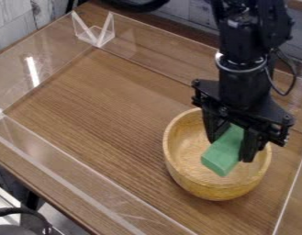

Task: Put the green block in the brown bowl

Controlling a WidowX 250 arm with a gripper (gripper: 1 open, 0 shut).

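**Green block hanging inside the bowl**

Green block (223, 154) is half hidden: its top end disappears between the black fingers, and I can't really tell if its lower corner touches the bowl's floor. Count is easy: one block, one brown bowl (180, 162), one arm, on a wooden table (104, 101) with clear walls. Arm's upper part is cut off by the frame. It comes straight down over the bowl, gripper (242, 138) pointing down, pinching the tilted block inside the rim.
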